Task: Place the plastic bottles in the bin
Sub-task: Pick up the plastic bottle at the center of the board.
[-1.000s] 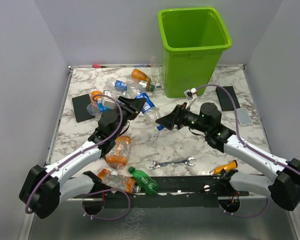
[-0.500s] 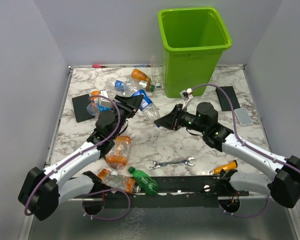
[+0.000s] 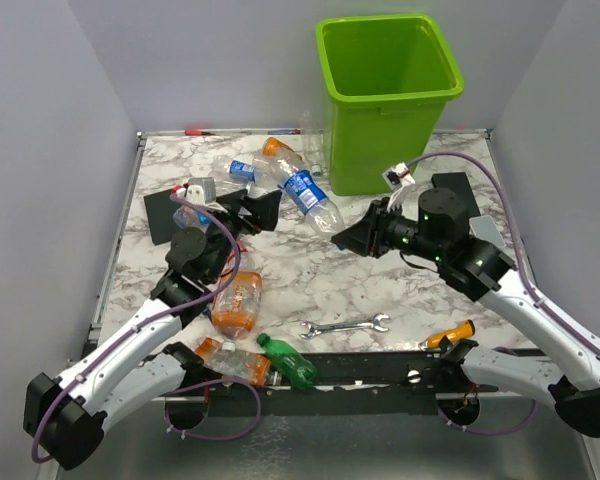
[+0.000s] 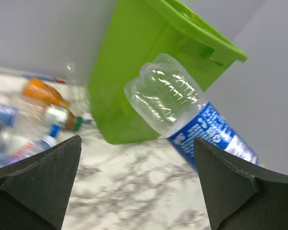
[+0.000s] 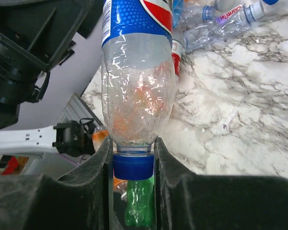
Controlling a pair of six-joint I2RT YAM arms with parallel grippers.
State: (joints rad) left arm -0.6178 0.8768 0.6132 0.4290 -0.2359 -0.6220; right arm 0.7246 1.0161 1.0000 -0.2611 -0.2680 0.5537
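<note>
The blue-label bottle (image 3: pixel 305 190) is up off the table (image 3: pixel 380 290), slanted, just left of the bin (image 3: pixel 390 100) at its front corner. It is outside the bin and lower than its rim. The clear base points up, back and to the left, and the blue cap (image 5: pixel 133 167) points away from the bin, toward the arms.

The right gripper (image 3: pixel 342 236) is clenched on the cap end. In the right wrist view its fingers (image 5: pixel 100 165) press the cap from both sides, and the bottle stands out beyond them.

The left gripper (image 3: pixel 255 207) sits left of the bin with its fingers (image 4: pixel 38 187) spread wide, grasping nothing. In the left wrist view the bottle's base shows beyond and between them, touching neither, with the bin's green wall behind it.

More bottles lie on the table. An orange bottle (image 3: pixel 278 150) and a small clear bottle (image 3: pixel 242 170) lie just left of the bin's foot, among others too blurred to count. Well in front of the bin, near the arm bases, lie a crushed orange bottle (image 3: pixel 237 303), a green bottle (image 3: pixel 288 362) and a flattened clear bottle (image 3: pixel 228 358).

A wrench (image 3: pixel 345 326) and a screwdriver (image 3: pixel 450 335) also lie well in front of the bin, apart from each other. One black pad (image 3: pixel 458 195) lies just right of the bin, and another pad (image 3: pixel 163 215) lies far to its left.
</note>
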